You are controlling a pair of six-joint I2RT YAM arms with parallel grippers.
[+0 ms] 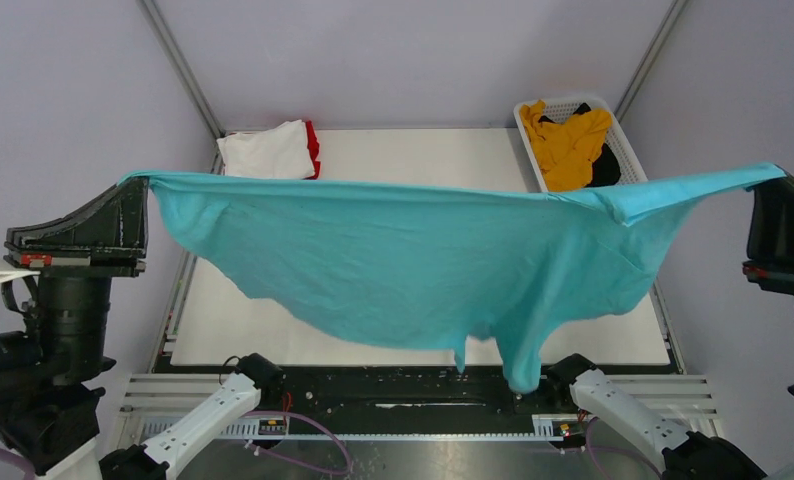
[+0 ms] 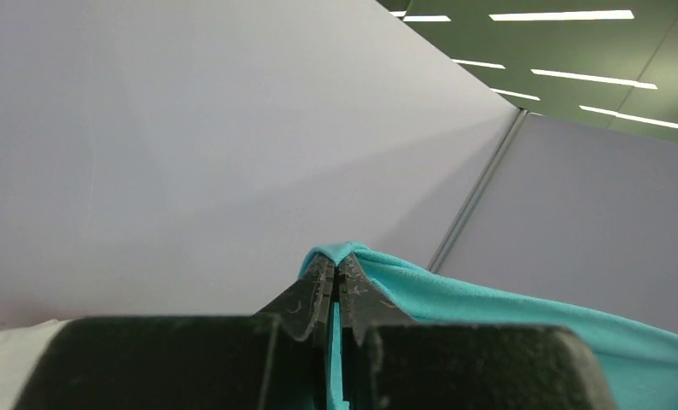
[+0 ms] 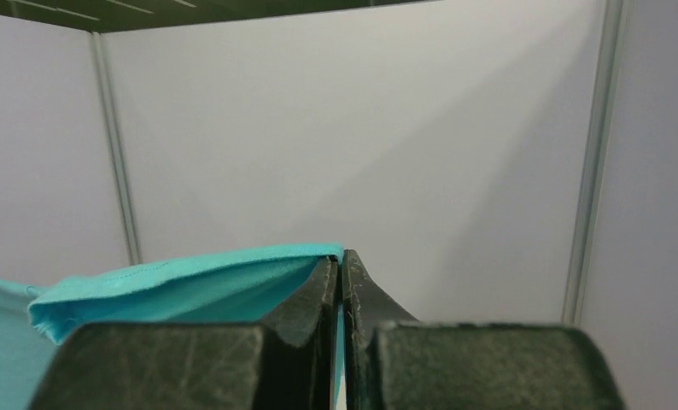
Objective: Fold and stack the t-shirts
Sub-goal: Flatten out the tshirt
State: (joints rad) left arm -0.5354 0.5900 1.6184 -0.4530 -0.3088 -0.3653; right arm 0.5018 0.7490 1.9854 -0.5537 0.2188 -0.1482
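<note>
The teal shirt [image 1: 403,260] hangs stretched side to side above the table [image 1: 423,155], one end pinched between the jaws of the left gripper [image 2: 336,266], the other between those of the right gripper [image 3: 341,260].

Teal t-shirt [image 1: 413,270]: soft matt cloth. Basket [image 1: 626,152]: white plastic mesh. Left fingers [image 2: 314,295]: black, matt, scuffed. Table [image 1: 423,150]: smooth, white.

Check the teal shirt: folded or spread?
Spread: the teal shirt hangs stretched between the left claw and right claw, each shut on an edge.

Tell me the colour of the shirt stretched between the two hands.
Teal; the shirt shows best in the top external view.
</note>
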